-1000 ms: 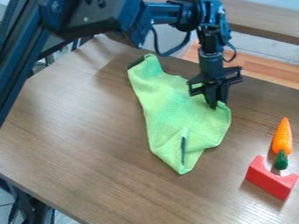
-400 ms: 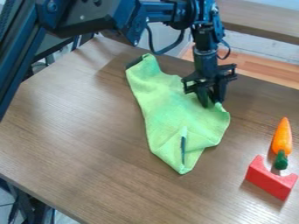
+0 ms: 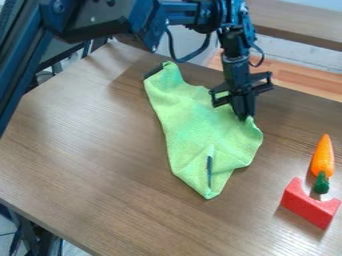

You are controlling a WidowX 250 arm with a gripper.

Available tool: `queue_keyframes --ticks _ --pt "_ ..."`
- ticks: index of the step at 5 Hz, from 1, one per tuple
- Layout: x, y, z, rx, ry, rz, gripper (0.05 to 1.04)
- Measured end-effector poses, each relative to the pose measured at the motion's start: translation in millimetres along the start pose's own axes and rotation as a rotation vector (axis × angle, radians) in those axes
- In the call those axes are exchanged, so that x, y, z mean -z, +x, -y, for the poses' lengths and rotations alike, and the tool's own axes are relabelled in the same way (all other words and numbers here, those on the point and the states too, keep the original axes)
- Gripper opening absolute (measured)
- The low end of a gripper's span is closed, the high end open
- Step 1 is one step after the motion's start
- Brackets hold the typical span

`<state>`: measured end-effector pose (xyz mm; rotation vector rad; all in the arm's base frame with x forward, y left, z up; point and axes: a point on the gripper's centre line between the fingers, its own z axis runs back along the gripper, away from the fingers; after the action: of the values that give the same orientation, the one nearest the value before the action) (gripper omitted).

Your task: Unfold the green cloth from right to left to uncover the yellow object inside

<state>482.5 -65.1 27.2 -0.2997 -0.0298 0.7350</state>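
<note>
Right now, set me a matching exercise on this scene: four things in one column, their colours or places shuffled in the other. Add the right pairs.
Column one
1. Cloth
2. Toy carrot
3. Notched block
4. Gripper

Column two
A. Red, nearest the picture's lower right corner
B. Black, its tips at the right-hand edge of item 1
C. Orange, its green end by the notch of item 3
D. Light green, spread out below the arm

Right pairs: 1-D, 2-C, 3-A, 4-B

The cloth [image 3: 194, 130] is lying on the table [image 3: 93, 150]; the carrot [image 3: 323, 159] is lying to its right, the block [image 3: 308, 206] sitting just before the carrot.
</note>
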Motion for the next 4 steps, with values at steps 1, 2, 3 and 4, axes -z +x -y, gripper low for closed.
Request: queue_keyframes --ticks 1,2,3,4 --pt "-9.9 2.0 -3.2 -0.015 -0.028 -0.021 0.073" --pt "-40.8 1.2 -5.4 -0.010 -0.099 -0.035 0.073" --pt "-54.5 -3.9 -18.0 -0.006 -0.130 -0.070 0.073" --pt "-60.3 -12.0 -36.4 -0.012 -0.120 -0.114 0.073"
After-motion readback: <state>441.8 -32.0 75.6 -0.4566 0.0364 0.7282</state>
